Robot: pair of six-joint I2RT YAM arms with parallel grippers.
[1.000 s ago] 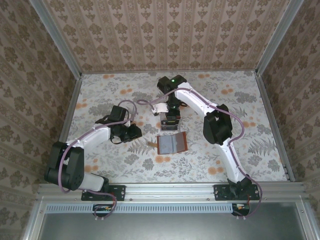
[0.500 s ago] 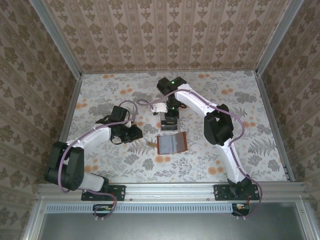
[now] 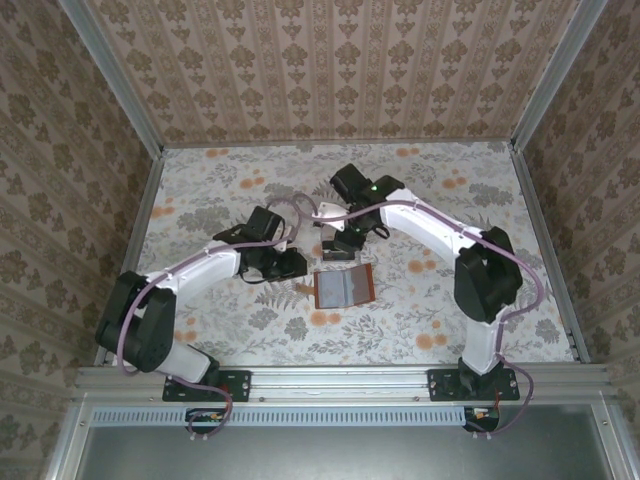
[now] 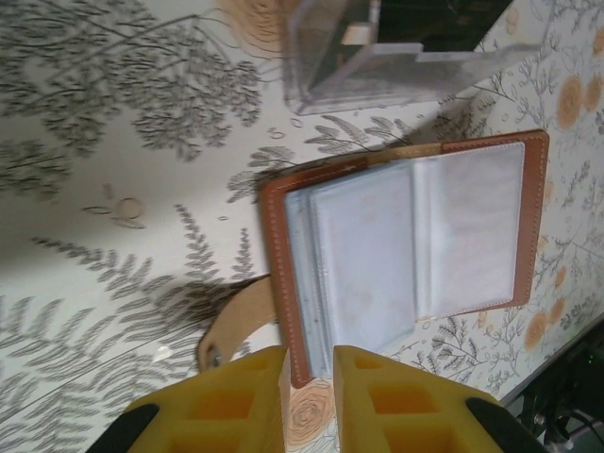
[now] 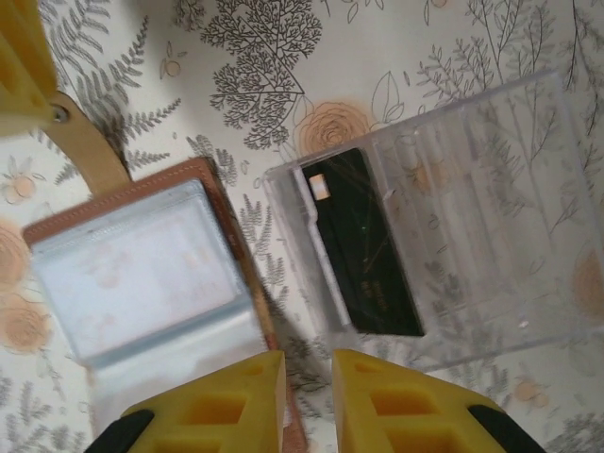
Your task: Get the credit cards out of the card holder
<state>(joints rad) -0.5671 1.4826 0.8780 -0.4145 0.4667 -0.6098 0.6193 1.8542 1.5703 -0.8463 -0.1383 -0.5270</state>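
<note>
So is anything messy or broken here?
Nothing stands out. The card holder lies open and flat, and one dark card sits neatly inside the clear tray. Nothing looks spilled, bent or broken.

Lab-style test cell — boxed in by aluminium frame, wallpapered panel walls, floral-print tabletop
</note>
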